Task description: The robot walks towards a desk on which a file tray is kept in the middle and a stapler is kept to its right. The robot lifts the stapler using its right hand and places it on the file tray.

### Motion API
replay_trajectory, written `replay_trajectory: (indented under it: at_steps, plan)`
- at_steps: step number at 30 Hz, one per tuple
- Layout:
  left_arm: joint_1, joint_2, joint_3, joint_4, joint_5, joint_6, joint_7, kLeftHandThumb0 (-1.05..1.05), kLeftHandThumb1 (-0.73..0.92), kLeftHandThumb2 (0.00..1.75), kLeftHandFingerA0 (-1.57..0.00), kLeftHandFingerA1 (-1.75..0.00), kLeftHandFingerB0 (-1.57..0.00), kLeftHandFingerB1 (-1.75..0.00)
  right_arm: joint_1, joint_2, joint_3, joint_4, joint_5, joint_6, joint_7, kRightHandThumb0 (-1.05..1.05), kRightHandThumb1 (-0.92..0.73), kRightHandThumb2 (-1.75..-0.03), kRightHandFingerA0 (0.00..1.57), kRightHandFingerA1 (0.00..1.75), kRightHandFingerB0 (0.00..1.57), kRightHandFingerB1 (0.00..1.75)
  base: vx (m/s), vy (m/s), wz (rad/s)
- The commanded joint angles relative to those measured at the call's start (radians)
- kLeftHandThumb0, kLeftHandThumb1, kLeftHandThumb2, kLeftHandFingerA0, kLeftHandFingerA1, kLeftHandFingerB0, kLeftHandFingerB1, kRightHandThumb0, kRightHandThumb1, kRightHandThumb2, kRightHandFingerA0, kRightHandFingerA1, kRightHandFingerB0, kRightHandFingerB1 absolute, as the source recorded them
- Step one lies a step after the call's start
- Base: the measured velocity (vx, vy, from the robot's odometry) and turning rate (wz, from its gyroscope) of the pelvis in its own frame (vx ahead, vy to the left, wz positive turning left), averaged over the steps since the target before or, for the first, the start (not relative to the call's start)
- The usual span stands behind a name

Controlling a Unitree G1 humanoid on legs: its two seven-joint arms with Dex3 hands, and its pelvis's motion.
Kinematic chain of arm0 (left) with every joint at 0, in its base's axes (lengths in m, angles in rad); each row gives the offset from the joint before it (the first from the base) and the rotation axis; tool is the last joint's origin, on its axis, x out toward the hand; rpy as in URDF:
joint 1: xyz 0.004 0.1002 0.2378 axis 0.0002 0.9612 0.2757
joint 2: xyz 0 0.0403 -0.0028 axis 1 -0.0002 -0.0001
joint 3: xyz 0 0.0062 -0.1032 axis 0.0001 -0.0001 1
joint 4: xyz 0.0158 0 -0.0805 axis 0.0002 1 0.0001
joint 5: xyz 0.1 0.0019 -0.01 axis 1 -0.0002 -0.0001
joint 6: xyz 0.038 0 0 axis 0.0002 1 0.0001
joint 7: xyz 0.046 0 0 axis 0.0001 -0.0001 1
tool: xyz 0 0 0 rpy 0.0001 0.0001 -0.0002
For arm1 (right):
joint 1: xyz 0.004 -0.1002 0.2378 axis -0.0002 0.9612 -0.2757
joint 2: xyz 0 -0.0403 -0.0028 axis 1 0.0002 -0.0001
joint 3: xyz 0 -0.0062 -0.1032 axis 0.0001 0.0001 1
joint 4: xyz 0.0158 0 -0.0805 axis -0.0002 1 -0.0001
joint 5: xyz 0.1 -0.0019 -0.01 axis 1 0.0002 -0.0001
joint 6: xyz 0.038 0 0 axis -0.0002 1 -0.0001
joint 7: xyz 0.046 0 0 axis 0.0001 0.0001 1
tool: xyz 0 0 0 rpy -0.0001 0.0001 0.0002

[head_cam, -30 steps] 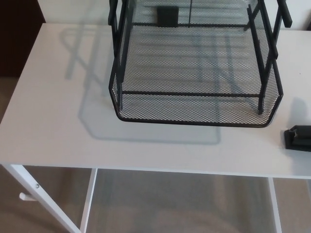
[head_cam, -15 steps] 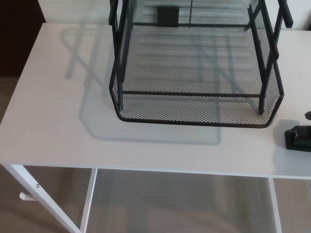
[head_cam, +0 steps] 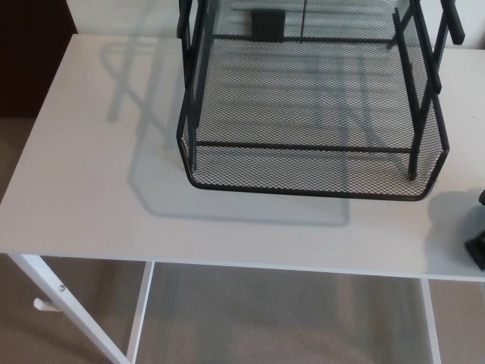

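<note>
**stapler barely in frame, right hand hardly visible**

nearest, beige floor [head_cam: 288, 318] behind the white desk legs [head_cam: 45, 280]. above that, the front edge of the white desk [head_cam: 91, 174], bare along most of its length.

toward the front right corner, cut off by the picture's right border, a black stapler [head_cam: 477, 254]: only its left end visible, resting on the desk, well short of the file tray. just above it at the same border, a dark sliver, probably the right hand [head_cam: 482, 199]; open or closed, cannot tell, and touching the stapler or not, cannot tell either. no sign of the left hand.

further back, in the middle of the desk, the black mesh file tray [head_cam: 303, 189], lower tier empty, upright posts at its right side, a small black block [head_cam: 267, 24] against its far wall.

likely trouble from here:
- a grasp made almost out of view, so easily off-centre and prone to slip.
- a nudge instead of a grip, pushing the stapler off the near edge.
- a low carry across, catching the tray's right wall or posts.
</note>
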Motion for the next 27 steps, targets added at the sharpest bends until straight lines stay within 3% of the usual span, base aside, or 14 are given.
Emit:
replay_trajectory:
  at_steps: [1,2,4,6,7,8,11,12,16,17,21,25,26,27]
  plan:
    - [0.007,-0.005,-0.014,0.029,0.011,-0.089,0.013,-0.68,0.73,1.07,-0.26,-0.63,-0.02,-0.43,0.114,0.015,0.089,0.193,-0.384,-0.213,-0.851,-0.24,-0.6,-0.58,0.95,1.51,0.95,0.62,0.0,0.0,0.0]
    - [0.005,-0.005,-0.013,0.033,0.01,-0.087,0.014,-0.69,0.73,1.07,-0.27,-0.63,-0.03,-0.43,0.12,0.012,0.087,0.205,-0.387,-0.234,-0.909,-0.27,-0.59,-0.62,0.9,1.59,0.94,0.76,0.0,0.0,0.0]
    - [0.004,-0.005,-0.013,0.033,0.01,-0.084,0.014,-0.69,0.73,1.07,-0.27,-0.63,-0.03,-0.43,0.122,0.011,0.089,0.213,-0.389,-0.242,-0.94,-0.21,-0.59,-0.6,0.89,1.52,0.94,0.86,0.0,0.0,0.0]
    - [0.012,-0.004,-0.014,0.01,0.008,-0.072,0.005,-0.69,0.72,1.08,-0.3,-0.63,-0.02,-0.42,0.129,0.008,0.084,0.227,-0.388,-0.287,-1.027,-0.21,-0.58,-0.61,0.91,1.47,0.96,0.71,0.0,0.0,0.0]
    - [0.015,-0.004,-0.016,0.003,0.009,-0.068,0.007,-0.7,0.72,1.08,-0.29,-0.63,-0.03,-0.42,0.141,0.001,0.074,0.21,-0.379,-0.303,-1.033,-0.2,-0.6,-0.61,0.92,1.39,0.95,0.75,0.0,0.0,0.0]
    - [0.016,-0.004,-0.015,0.0,0.008,-0.065,0.007,-0.69,0.91,0.67,-0.31,-0.57,-0.09,-0.36,0.142,-0.002,0.072,0.21,-0.373,-0.316,-1.032,-0.19,-0.58,-0.62,0.93,1.32,0.93,0.85,0.0,0.0,0.0]
    - [0.018,-0.004,-0.014,0.012,0.008,-0.076,0.002,-0.69,0.91,0.67,-0.32,-0.57,-0.09,-0.35,0.15,-0.001,0.072,0.219,-0.367,-0.327,-1.043,-0.2,-0.58,-0.61,0.91,1.37,0.94,0.86,0.0,0.0,0.0]
    - [0.019,-0.002,-0.02,0.015,0.014,-0.077,0.004,-0.69,0.73,1.07,-0.29,-0.61,-0.03,-0.42,0.155,-0.003,0.065,0.215,-0.356,-0.34,-1.036,-0.23,-0.59,-0.62,0.85,1.56,0.88,0.95,0.0,0.0,0.0]
    - [0.024,0.0,-0.018,0.014,0.012,-0.071,0.005,-0.69,0.72,1.05,-0.32,-0.62,-0.05,-0.44,0.16,0.001,0.07,0.237,-0.376,-0.349,-1.144,-0.15,-0.52,-0.64,0.92,1.57,0.85,1.22,0.0,0.0,0.0]
    - [0.026,-0.001,-0.018,0.016,0.013,-0.074,0.004,-0.69,0.91,0.68,-0.35,-0.56,-0.11,-0.33,0.162,0.002,0.064,0.238,-0.369,-0.361,-1.147,-0.09,-0.52,-0.72,0.9,1.62,0.79,1.39,0.0,0.0,0.0]
    - [0.023,-0.002,-0.016,0.03,0.011,-0.083,0.002,-0.69,0.91,0.68,-0.34,-0.56,-0.1,-0.33,0.157,-0.006,0.055,0.248,-0.357,-0.412,-1.176,-0.1,-0.53,-0.68,0.93,1.67,0.81,1.36,0.0,0.0,0.0]
    - [0.047,0.002,-0.035,0.005,0.027,-0.09,-0.009,-0.71,0.92,0.69,-0.34,-0.54,-0.1,-0.32,0.175,-0.005,0.01,0.215,-0.329,-0.423,-1.215,-0.06,-0.48,-0.72,0.86,1.72,0.75,1.51,0.0,0.0,0.0]
    - [0.046,0.002,-0.035,0.009,0.027,-0.089,-0.005,-0.7,0.73,1.09,-0.3,-0.6,-0.03,-0.41,0.18,-0.006,-0.011,0.198,-0.317,-0.415,-1.213,-0.08,-0.47,-0.72,0.94,1.61,0.76,1.52,0.0,0.0,0.0]
    - [0.051,0.002,-0.037,0.006,0.029,-0.089,-0.004,-0.69,0.92,0.69,-0.36,-0.53,-0.1,-0.31,0.185,-0.009,-0.021,0.191,-0.312,-0.415,-1.221,-0.04,-0.45,-0.76,0.93,1.63,0.77,1.52,0.0,0.0,0.0]
